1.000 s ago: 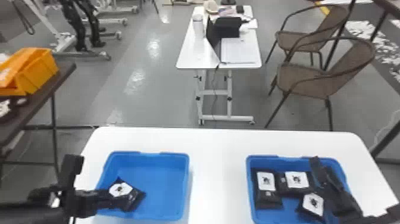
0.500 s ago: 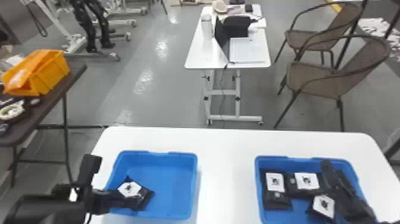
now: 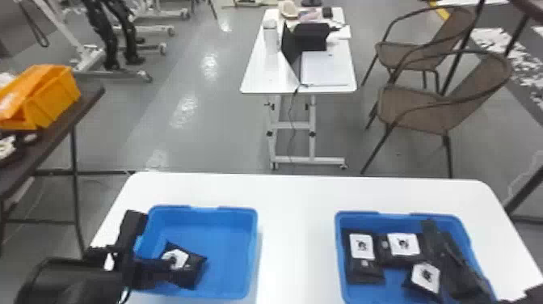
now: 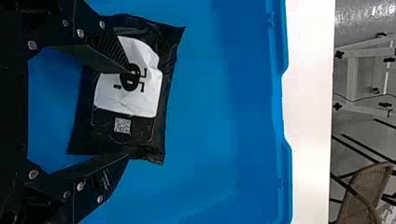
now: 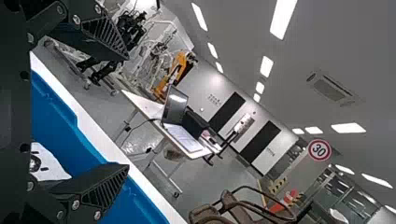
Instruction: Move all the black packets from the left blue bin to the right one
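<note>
In the head view my left gripper (image 3: 155, 267) is at the left side of the left blue bin (image 3: 232, 208), beside a black packet (image 3: 192, 269) with a white label. The left wrist view has this gripper (image 4: 128, 112) open, one fingertip over the label of the packet (image 4: 154, 135), the other at its edge. My right gripper (image 3: 452, 258) hangs over the right side of the right blue bin (image 3: 363, 216); in the right wrist view that gripper (image 5: 128, 112) is open on nothing. Three labelled packets (image 3: 363, 271) (image 3: 394, 256) (image 3: 422, 279) lie in that bin, partly overlapped by the right arm.
Both bins stand on a white table (image 3: 297, 238), with bare tabletop between them. A dark side table with an orange bin (image 3: 54, 97) is at the far left. Behind are a small white table (image 3: 262, 77) and brown chairs (image 3: 420, 109).
The left gripper has moved down over the packet. Relative to its bin, the right arm has kept still. The head view has shifted slightly.
</note>
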`<state>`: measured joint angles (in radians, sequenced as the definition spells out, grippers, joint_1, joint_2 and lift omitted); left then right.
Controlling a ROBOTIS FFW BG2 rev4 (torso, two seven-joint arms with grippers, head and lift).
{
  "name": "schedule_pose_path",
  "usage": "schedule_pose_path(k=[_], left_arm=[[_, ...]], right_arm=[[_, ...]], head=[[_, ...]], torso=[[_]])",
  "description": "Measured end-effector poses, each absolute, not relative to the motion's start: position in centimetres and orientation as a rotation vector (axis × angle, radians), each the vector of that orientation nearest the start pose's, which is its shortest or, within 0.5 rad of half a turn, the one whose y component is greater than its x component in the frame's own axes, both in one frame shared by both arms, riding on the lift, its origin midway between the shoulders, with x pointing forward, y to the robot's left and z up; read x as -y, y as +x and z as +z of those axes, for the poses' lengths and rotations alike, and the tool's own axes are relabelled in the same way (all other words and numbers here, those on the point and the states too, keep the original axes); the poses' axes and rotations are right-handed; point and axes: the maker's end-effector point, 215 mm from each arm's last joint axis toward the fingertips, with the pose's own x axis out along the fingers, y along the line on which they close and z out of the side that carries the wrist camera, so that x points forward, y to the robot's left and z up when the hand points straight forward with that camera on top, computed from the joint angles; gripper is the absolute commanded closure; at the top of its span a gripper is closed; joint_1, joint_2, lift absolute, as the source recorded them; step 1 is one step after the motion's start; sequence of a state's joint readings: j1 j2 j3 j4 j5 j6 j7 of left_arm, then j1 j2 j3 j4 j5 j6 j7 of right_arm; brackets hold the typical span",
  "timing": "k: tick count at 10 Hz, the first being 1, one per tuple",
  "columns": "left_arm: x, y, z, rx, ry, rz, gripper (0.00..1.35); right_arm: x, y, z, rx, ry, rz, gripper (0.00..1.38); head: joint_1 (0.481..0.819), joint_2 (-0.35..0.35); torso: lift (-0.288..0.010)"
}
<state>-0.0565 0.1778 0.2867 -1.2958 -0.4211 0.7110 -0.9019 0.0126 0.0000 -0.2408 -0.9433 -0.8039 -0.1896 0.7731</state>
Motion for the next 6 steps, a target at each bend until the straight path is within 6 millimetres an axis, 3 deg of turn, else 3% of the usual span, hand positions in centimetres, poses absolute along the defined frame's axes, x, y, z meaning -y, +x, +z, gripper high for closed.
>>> schedule_pose_path(k=[1, 2, 6], left_arm=[[-35.72, 42.42, -61.60, -1.046, -0.038, -0.364, 1.05], [-35.49, 42.34, -61.88, -1.053, -0.046, -0.378, 1.19], [-35.83, 42.09, -61.81, -1.093, 0.015, -0.419, 1.16]], right_arm=[[27.76, 49.15, -51.55, -0.012, 0.856, 0.169, 0.21], [27.78, 49.07, -51.64, -0.012, 0.859, 0.167, 0.21], [27.65, 49.04, -51.80, -0.017, 0.865, 0.169, 0.21]], head=[[0.695, 0.098], [0.695, 0.096], [0.695, 0.099]], torso=[[0.000], [0.000], [0.000]])
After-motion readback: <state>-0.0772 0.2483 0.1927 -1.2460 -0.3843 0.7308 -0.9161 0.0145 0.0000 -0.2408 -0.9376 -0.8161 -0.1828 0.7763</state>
